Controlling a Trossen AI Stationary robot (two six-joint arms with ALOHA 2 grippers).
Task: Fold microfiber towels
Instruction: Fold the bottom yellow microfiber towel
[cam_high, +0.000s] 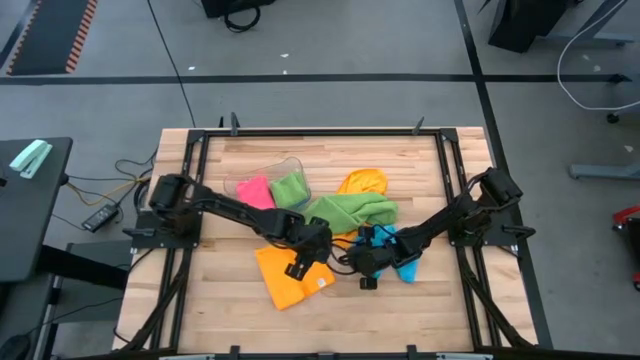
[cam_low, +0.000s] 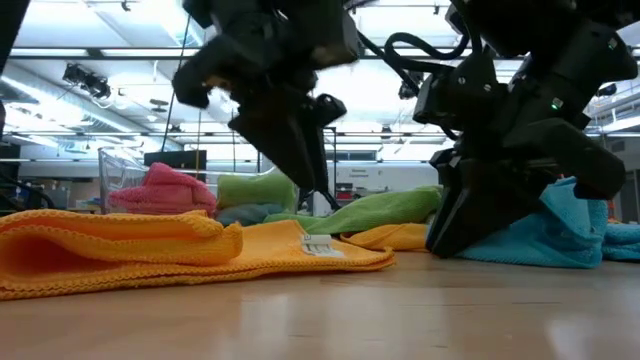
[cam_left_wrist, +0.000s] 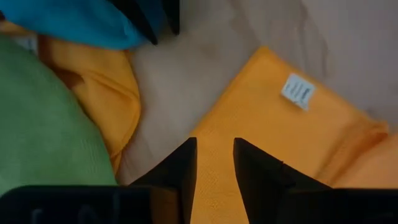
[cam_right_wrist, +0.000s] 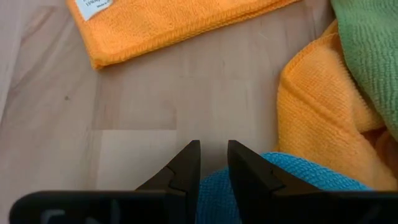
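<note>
Left wrist view: left gripper (cam_left_wrist: 214, 163) jaws slightly apart over orange towel (cam_left_wrist: 273, 143), empty; right gripper (cam_right_wrist: 213, 163) jaws on blue towel (cam_right_wrist: 280, 186), grip unclear

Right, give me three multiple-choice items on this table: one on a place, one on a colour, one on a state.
1. The labelled orange towel lies: A on the bare table top; B in a tub; C on the floor.
2. The towel at the right pincer is: A pink; B blue; C green.
3. The labelled orange towel is: A bunched up; B hanging; C folded flat.
Answers: A, the high view shows it on the planks; B, blue cloth lies right by it; C, the low view shows stacked layers.
</note>
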